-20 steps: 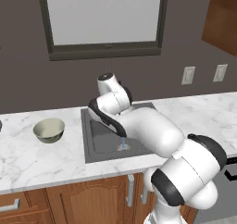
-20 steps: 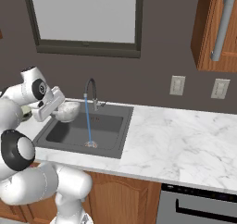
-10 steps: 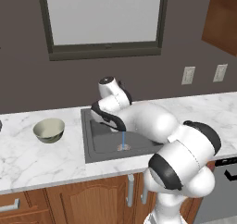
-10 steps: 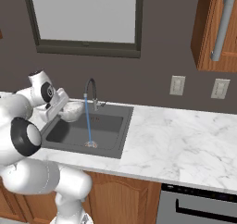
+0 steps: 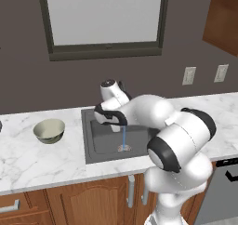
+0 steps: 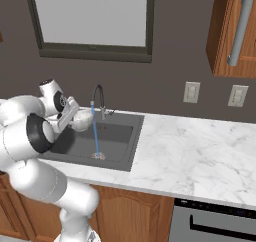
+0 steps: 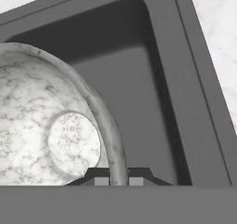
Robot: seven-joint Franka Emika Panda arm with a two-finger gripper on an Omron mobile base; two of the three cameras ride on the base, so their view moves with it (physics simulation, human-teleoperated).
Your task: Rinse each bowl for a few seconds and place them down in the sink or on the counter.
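My gripper [image 7: 118, 180] is shut on the rim of the whitish-grey marbled bowl [image 7: 46, 126], which I hold tilted over the left part of the dark sink [image 7: 139, 79]. From the right base, this bowl [image 6: 83, 118] hangs at the gripper [image 6: 74, 117], just left of the blue water stream [image 6: 95, 131] that falls from the faucet [image 6: 97, 93]. The olive-beige bowl [image 5: 49, 130] stands upright on the counter [image 5: 28, 159], left of the sink [image 5: 100, 140]. In the left base view my arm hides the held bowl.
Water runs down to the drain [image 6: 98, 156]. The marble counter [image 6: 200, 151] stretches wide to the right of the sink. A window sits on the dark wall behind, with wall outlets [image 6: 191, 92] to its right and wooden cabinets below.
The held marbled bowl has shifted a little to the right, closer to the water stream, and the arm's elbow has swung round. The olive-beige bowl has not moved.
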